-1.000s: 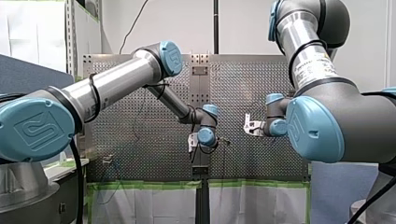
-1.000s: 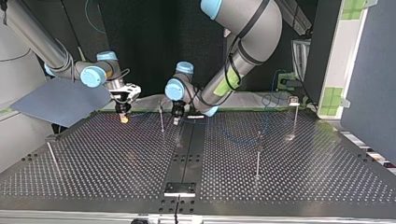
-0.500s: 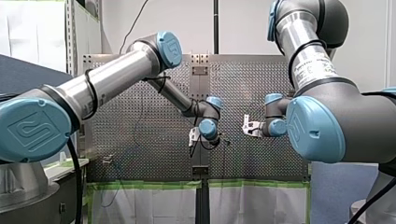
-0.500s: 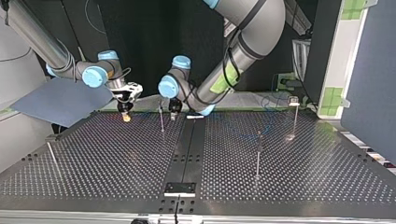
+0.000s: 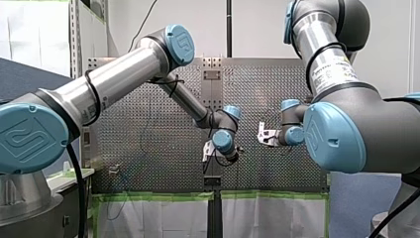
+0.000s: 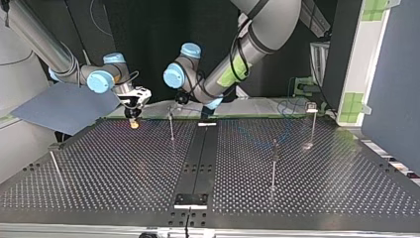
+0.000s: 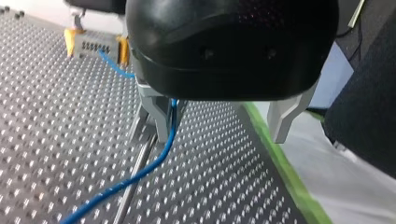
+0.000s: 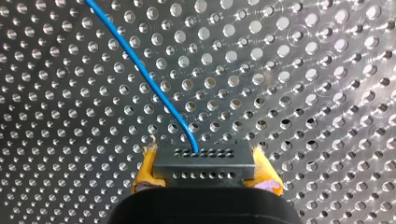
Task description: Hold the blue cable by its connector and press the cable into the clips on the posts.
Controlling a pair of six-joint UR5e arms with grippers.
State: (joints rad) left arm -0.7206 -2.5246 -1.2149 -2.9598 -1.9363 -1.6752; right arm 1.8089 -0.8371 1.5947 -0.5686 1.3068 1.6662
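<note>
The right gripper (image 8: 205, 169) is clamped on the connector (image 8: 204, 163), upper left of the top view, with the blue cable (image 8: 140, 70) running toward the post (image 6: 171, 126). The left gripper (image 7: 222, 126) hangs wide open beside the cable, so it might snag and drag it

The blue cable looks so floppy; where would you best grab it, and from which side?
By its connector, the rigid black block at the end of the blue cable. Come from behind, opposite the face the wire leaves, and pinch its two short ends, as my right gripper does with its yellow pads.
</note>
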